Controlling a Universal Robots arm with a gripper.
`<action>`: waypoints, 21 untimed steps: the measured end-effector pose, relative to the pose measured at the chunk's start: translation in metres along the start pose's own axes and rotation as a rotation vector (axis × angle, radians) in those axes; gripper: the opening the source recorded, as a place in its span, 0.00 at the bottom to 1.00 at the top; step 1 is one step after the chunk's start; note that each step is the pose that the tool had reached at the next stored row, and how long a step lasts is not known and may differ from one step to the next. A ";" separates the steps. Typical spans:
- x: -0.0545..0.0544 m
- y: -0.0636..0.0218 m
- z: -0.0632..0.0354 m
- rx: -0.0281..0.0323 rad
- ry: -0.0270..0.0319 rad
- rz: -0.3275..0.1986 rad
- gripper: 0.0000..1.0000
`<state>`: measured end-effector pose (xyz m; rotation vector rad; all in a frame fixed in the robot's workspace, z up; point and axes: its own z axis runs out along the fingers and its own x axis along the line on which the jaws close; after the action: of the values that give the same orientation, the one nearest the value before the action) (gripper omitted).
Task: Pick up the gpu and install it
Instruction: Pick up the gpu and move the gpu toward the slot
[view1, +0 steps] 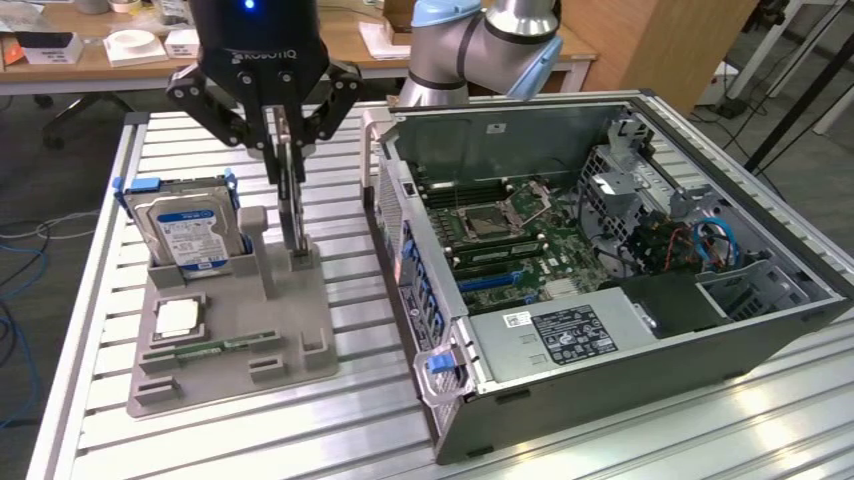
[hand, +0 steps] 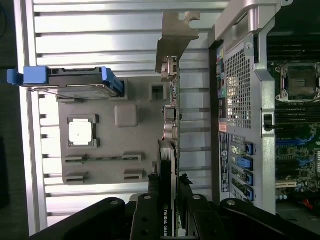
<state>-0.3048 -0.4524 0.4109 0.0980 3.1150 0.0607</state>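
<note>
One card is in the grip. The black two-fingered gripper (view1: 284, 148) has its jaws drawn in narrow on the gpu (view1: 295, 215), a thin flat dark circuit card standing on edge and clamped near its upper edge. The card's lower edge sits at the upright slot of the grey moulded parts holder (view1: 287, 335) on the slatted aluminium table (view1: 334, 430). We cannot tell whether it has left the slot.

From the wrist we see the gpu (hand: 170, 125) edge-on, with its silvery metal bracket (hand: 175, 45) at the end away from the gripper (hand: 170, 200). Near it in the holder stands the silver hard drive with the blue-white label (view1: 187, 228). The open dark computer case (view1: 747, 330) lies on the exterior view's right, its green motherboard (view1: 514, 235) exposed.

We judge the step in hand to be the pick. To do it well, we want a slow pull straight along the slot with no twist. The grip sits toward one end, so the bracket end could sag or catch on the holder. We also want no sideways swing toward the drive.
</note>
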 end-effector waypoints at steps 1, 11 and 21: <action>0.000 0.0000 -0.0004 0.0000 0.0000 0.000 0.26; 0.000 0.0002 -0.0055 0.0000 0.0000 0.000 0.26; 0.000 0.0004 -0.0100 0.0000 0.0000 0.000 0.26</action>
<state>-0.3048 -0.4524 0.4209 0.0980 3.1150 0.0607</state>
